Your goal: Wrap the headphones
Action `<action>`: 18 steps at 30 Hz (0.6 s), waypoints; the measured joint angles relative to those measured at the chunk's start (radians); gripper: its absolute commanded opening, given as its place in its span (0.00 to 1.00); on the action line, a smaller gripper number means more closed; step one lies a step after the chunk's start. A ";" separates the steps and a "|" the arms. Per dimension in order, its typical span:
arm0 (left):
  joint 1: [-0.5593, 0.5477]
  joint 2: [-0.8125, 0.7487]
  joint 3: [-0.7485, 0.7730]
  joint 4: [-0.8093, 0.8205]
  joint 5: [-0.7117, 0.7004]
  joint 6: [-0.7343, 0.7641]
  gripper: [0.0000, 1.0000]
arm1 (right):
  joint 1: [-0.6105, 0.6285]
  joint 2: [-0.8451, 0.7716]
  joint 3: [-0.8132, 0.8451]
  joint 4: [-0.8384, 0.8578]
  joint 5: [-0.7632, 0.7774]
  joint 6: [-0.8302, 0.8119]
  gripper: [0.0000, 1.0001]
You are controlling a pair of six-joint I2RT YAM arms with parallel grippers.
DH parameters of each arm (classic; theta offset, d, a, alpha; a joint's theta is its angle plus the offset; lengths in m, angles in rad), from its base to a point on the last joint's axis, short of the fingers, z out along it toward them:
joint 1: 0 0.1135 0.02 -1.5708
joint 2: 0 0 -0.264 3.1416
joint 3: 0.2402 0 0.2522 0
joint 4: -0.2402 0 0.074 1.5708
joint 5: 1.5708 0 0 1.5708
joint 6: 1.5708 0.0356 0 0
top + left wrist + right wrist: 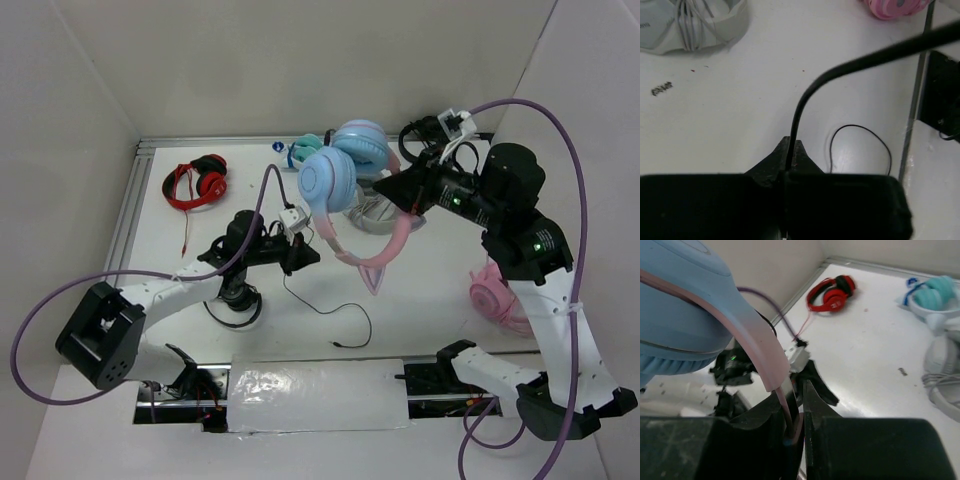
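The headphones hang in the air above the table's middle. Their light blue ear cups [328, 180] are uppermost, and the pink headband [385, 250] with a cat ear [372, 280] curves down below. My right gripper [392, 190] is shut on the headband's end by an ear cup; in the right wrist view the pink band [752, 342] runs down between the fingers, midway between their tips [799, 407], beside a blue cup [680, 315]. My left gripper [308, 255] is shut on the thin black cable [802, 102], midway between its fingertips [791, 149]. The cable's free end [345, 320] loops on the table.
Red headphones [197, 183] lie at the back left. Teal-and-white headphones [300, 150] lie at the back. Grey-white headphones [370, 215] lie under the lifted pair. All-pink headphones [495, 295] lie by the right arm. A shiny white sheet [320, 395] covers the near edge.
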 measured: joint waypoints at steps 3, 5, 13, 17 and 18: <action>0.000 -0.016 -0.001 -0.015 -0.029 -0.032 0.00 | -0.003 -0.001 0.010 -0.018 0.174 0.021 0.00; -0.004 -0.042 -0.003 -0.054 -0.069 -0.070 0.00 | -0.006 -0.002 0.014 -0.026 0.306 0.035 0.00; -0.102 -0.161 0.010 -0.305 -0.298 -0.214 0.00 | -0.026 0.065 -0.002 -0.034 0.733 0.065 0.00; -0.119 -0.206 0.052 -0.476 -0.422 -0.293 0.00 | -0.020 0.160 -0.008 -0.033 0.885 0.002 0.00; -0.120 -0.216 0.066 -0.517 -0.447 -0.315 0.00 | -0.019 0.177 -0.021 -0.026 0.916 -0.020 0.00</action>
